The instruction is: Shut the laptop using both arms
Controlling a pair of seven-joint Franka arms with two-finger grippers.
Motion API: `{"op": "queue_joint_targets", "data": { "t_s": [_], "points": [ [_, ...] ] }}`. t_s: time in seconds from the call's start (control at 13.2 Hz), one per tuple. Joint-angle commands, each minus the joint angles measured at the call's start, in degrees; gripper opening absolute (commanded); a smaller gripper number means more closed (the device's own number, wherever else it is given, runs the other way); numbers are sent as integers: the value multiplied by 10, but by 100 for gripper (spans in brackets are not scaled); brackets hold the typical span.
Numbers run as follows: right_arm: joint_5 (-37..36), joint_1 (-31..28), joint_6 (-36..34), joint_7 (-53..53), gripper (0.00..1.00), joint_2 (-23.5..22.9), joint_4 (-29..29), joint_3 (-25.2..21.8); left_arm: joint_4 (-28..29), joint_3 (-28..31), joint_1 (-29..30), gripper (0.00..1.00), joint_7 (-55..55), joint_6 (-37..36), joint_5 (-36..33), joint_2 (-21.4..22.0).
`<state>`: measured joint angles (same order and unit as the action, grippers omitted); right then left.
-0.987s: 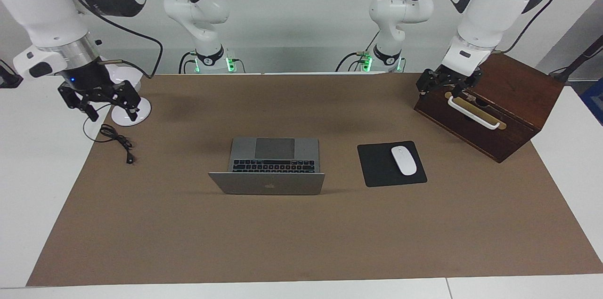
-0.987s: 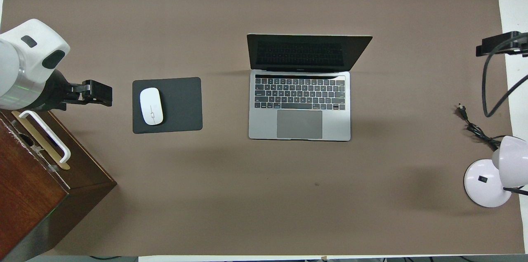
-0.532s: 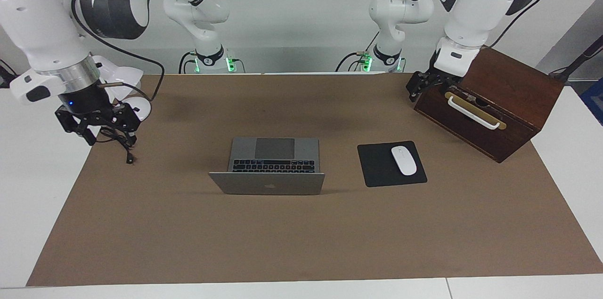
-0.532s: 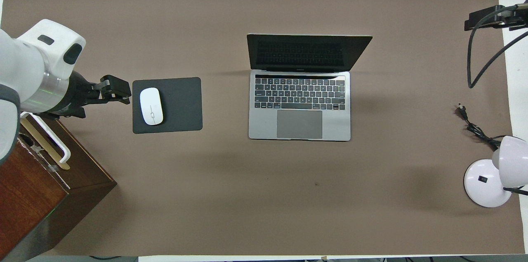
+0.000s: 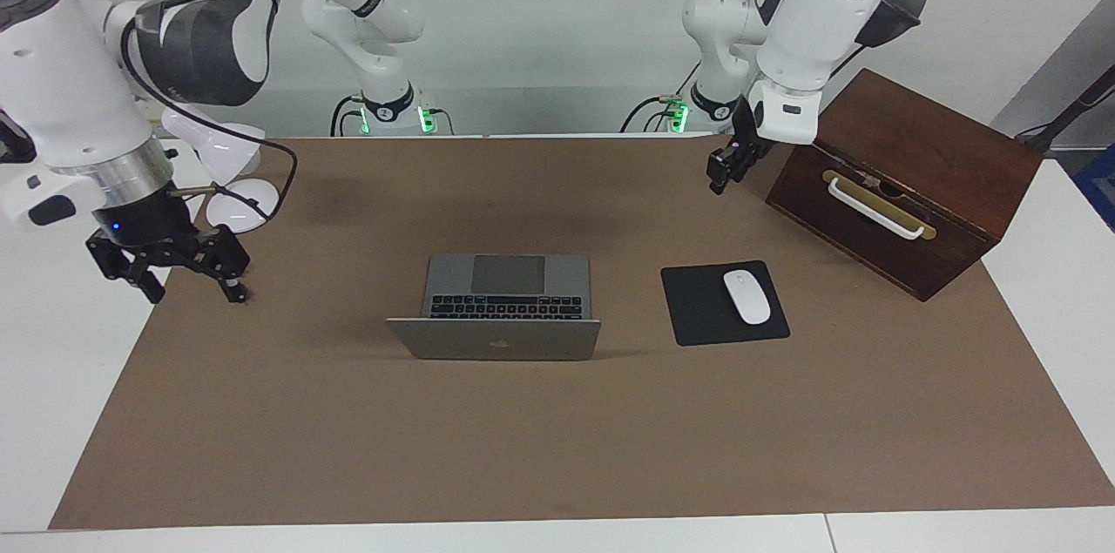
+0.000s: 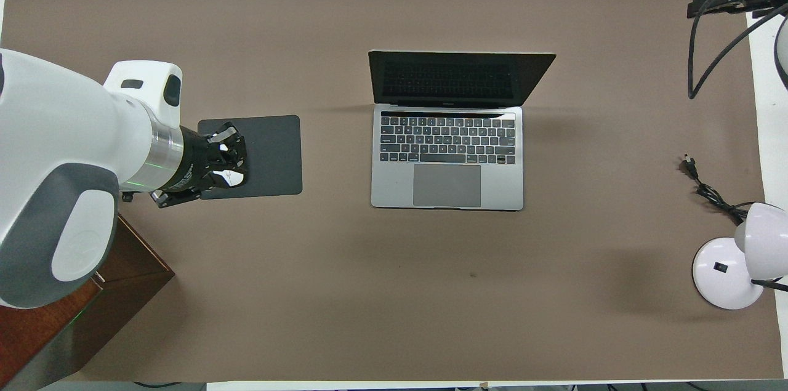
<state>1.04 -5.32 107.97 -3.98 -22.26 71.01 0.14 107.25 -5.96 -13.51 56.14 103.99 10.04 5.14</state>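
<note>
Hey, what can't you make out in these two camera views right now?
- Mouse: in the overhead view, the left tool covers most of it.
- Right tool: the overhead view's corner cuts it off.
- Wooden box: in the overhead view, mostly under the left arm and cut by the edge.
- Lamp: in the facing view, partly hidden by the right arm.

Matt metal laptop (image 5: 493, 339); glossy wooden box (image 5: 906, 196)
</note>
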Motion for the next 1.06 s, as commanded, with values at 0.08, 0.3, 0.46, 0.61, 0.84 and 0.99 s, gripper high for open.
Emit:
{"op": "queue_joint_targets", "data": {
  "t_s": [0.08,0.3,0.46,0.61,0.84,0.99],
  "points": [
    [-5,8,12,6,97,-27,-27,-8,75,8,-7,0,150,87,86,39],
    [-3,47,34,7,77,-31,-27,-47,146,8,-6,0,255,197,196,56],
    [0,76,57,19,71,-43,-29,-75,168,7,-17,0,309,238,223,49],
    [0,102,68,43,63,-51,-31,-93,210,7,-34,0,317,297,310,45],
    [2,165,85,73,55,-59,-30,-144,232,8,-79,0,376,383,358,19],
    [38,225,95,94,46,-67,-26,-201,239,6,-90,0,401,434,399,-11]
  ]
}}
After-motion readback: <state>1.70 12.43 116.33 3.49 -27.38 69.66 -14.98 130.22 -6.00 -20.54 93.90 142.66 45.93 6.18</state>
